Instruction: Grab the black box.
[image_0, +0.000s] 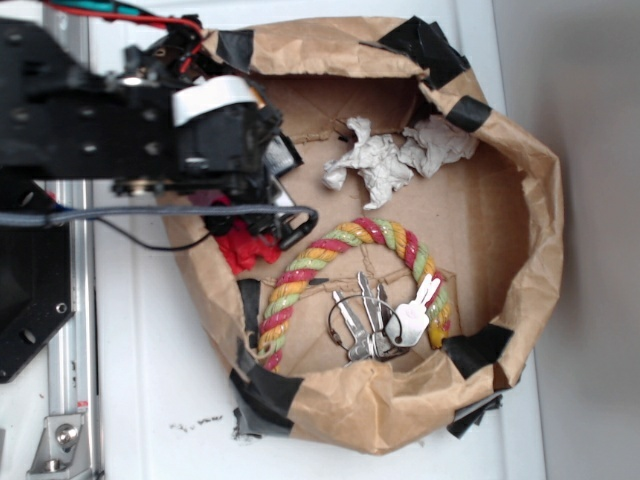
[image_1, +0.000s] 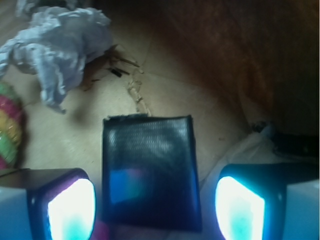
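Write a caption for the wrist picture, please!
The open hand straddles the black box on the cardboard floor.

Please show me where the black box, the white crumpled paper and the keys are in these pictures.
black box (image_1: 148, 170): wrist view, middle of its glossy top.
white crumpled paper (image_0: 375, 165): exterior view, centre of the larger wad.
keys (image_0: 410, 318): exterior view, head of the biggest silver key.
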